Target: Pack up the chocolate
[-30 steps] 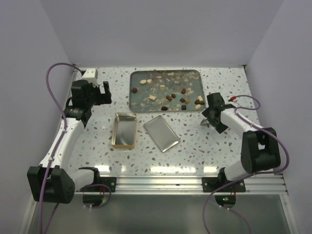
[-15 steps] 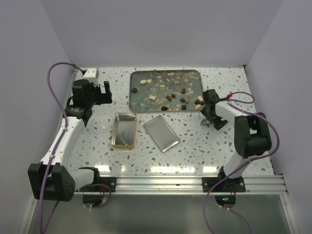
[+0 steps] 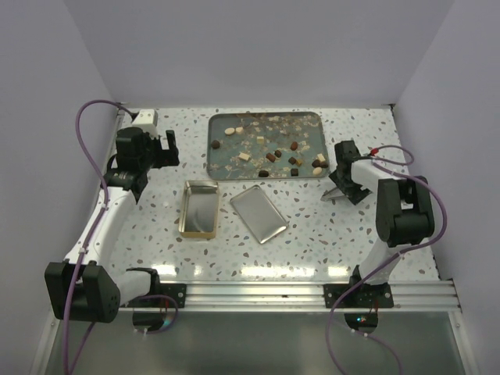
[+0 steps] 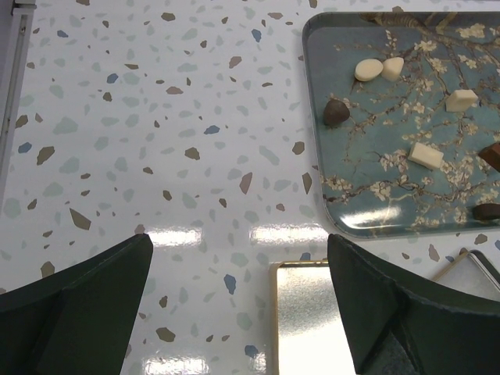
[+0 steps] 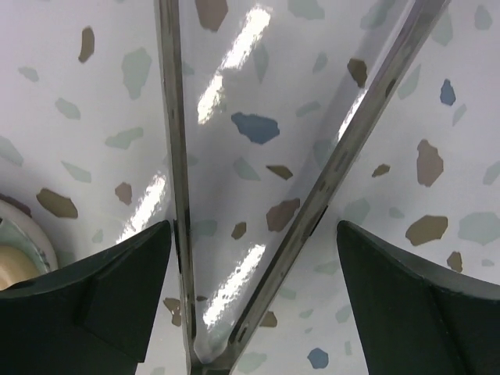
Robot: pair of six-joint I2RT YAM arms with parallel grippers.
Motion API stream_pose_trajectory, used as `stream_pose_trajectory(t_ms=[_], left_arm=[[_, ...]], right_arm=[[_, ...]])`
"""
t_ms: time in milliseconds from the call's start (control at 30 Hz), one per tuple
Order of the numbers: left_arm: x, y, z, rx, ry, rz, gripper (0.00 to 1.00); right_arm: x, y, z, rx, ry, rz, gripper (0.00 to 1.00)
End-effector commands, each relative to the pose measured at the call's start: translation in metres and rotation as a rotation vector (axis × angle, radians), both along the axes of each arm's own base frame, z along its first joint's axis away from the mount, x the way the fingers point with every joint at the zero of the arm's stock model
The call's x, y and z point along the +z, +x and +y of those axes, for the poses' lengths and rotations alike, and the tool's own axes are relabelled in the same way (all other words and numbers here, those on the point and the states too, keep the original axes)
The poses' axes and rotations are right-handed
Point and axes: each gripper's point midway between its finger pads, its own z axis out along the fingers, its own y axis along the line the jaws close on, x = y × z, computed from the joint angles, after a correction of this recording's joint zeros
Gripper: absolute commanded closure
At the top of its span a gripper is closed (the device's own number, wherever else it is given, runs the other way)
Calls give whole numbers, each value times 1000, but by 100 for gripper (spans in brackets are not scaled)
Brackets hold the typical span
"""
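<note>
Several small chocolate pieces [image 3: 271,156], dark brown and cream, lie scattered on the teal blossom tray [image 3: 234,162]. The open gold tin [image 3: 199,209] and its silver lid [image 3: 259,212] lie in front of the tray. My right gripper [image 3: 342,186] is low over the table, right of the tray. It is open, with its jaws on either side of metal tongs [image 5: 176,156] that lie on the tabletop. My left gripper [image 4: 240,242] is open and empty, above bare table beside the tin's far end [image 4: 312,320]. The left wrist view shows the tray's left part [image 4: 375,203] with chocolates [image 4: 337,112].
The lid's corner [image 4: 478,273] shows at the right of the left wrist view. White walls close the table at the back and both sides. A metal rail [image 3: 258,293] runs along the near edge, by the arm bases.
The right gripper has lowered and settled over the tongs. The left arm, tin, lid and chocolates have not moved.
</note>
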Motion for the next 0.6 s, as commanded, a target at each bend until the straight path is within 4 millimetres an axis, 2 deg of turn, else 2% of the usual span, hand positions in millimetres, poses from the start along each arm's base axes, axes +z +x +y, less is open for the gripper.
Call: stream_pose_trajectory(t_ms=[0, 33, 100, 300, 400, 467, 533, 567], left_arm=[[28, 7, 5, 13, 20, -76, 0], [28, 6, 5, 10, 18, -76, 0], [28, 6, 5, 13, 16, -76, 0], [27, 4, 2, 9, -5, -69, 0], [29, 3, 1, 5, -11, -71, 0], [28, 2, 1, 5, -12, -70, 0], [30, 1, 1, 7, -14, -73, 0], [29, 1, 1, 6, -14, -68, 0]], right_arm=[[-20, -9, -17, 23, 9, 55, 11], [-21, -7, -18, 35, 9, 52, 15], [-21, -6, -16, 82, 16, 60, 16], [-18, 8, -7, 169, 48, 39, 25], [-13, 26, -4, 227, 45, 28, 29], [-16, 30, -3, 269, 45, 54, 30], [-11, 45, 1, 308, 53, 40, 29], [-16, 46, 2, 337, 53, 64, 29]])
